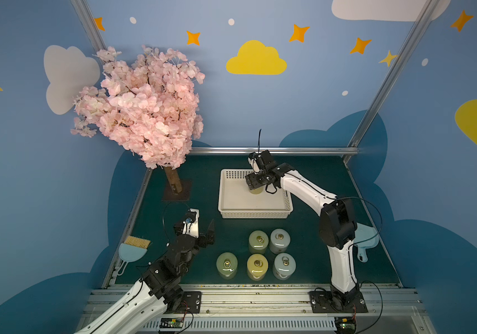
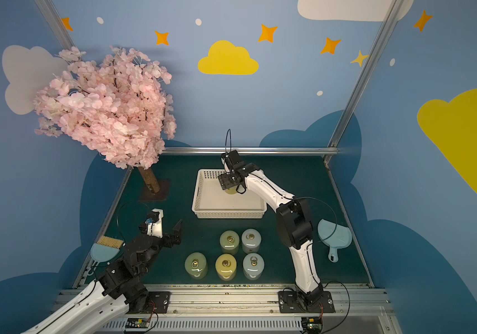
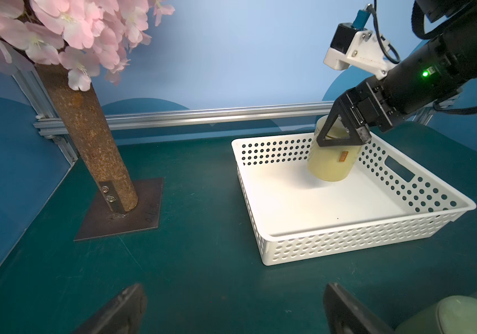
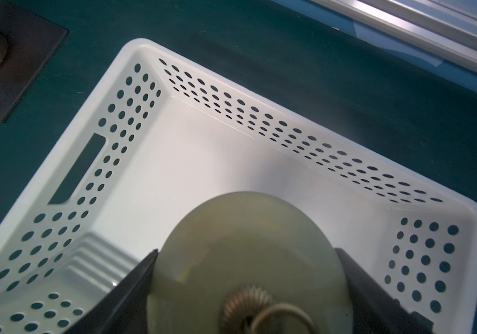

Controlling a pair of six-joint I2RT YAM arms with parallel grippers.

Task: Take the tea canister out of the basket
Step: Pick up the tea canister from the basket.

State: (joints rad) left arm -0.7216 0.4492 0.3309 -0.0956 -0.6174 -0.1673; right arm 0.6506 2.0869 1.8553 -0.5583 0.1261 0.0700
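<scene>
1. Tea canister [image 1: 256, 191] [image 2: 230, 191] sits inside the basket [image 1: 249, 213] [image 2: 228, 214], toward its far side, in both top views. The right gripper [image 1: 256, 186] covers its top.
2. From the left wrist, the right gripper's fingers [image 3: 361, 136] clasp the canister's upper sides. The left gripper [image 3: 234, 292] hangs spread wide over the mat [image 3: 202, 260], left of the basket and nearer.
3. From the right wrist, both black fingers [image 4: 133, 289] press the lid's edges.

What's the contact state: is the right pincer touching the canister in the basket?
Touching. In the right wrist view, the right pincer has its fingers flush against both sides of the canister, with no gap showing.
</scene>
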